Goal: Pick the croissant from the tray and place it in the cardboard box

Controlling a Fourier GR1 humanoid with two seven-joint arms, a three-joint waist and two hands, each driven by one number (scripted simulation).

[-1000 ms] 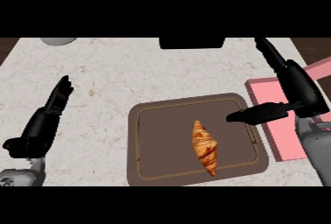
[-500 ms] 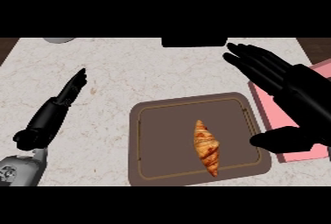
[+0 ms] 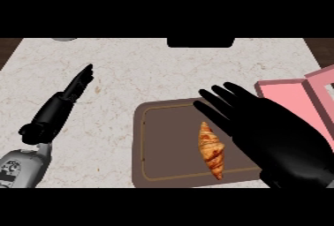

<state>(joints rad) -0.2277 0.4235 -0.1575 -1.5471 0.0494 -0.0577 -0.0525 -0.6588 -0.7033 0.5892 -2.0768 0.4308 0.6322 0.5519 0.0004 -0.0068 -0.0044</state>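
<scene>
A golden croissant [image 3: 213, 150] lies alone on the brown tray [image 3: 163, 145], right of its middle, its long axis running roughly top to bottom of the head view, the lower tip angled slightly right. The right hand [image 3: 274, 132], fingers straight and spread, released and grasping nothing, hovers over the tray's right side just beside the pastry. A pink box [image 3: 306, 95] sits at the right edge of the pale marbled desk [image 3: 143, 70]. The left hand [image 3: 65, 99] rests open, fingers extended, at left.
</scene>
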